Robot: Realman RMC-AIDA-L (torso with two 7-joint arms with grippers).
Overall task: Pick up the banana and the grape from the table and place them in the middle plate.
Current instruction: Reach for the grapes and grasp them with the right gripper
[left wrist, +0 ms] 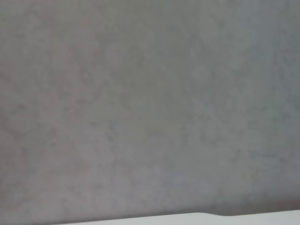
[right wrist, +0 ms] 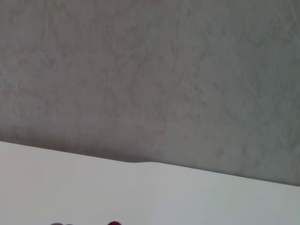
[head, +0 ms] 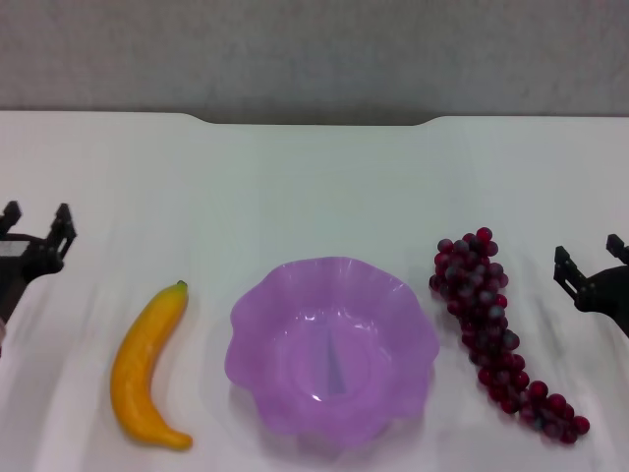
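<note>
In the head view the yellow-orange banana point(head: 147, 369) lies on the white table point(head: 314, 187) at the near left. The purple scalloped middle plate point(head: 332, 346) sits empty at the near centre. The dark red bunch of grapes point(head: 496, 329) lies to the plate's right. My left gripper point(head: 37, 228) is open and empty at the left edge, left of the banana. My right gripper point(head: 590, 261) is open and empty at the right edge, right of the grapes. The right wrist view shows only the tops of a few grapes point(right wrist: 114, 223).
A grey wall point(head: 314, 49) stands behind the table's notched far edge point(head: 314, 120). The left wrist view shows mostly that wall point(left wrist: 150, 103) and a sliver of table.
</note>
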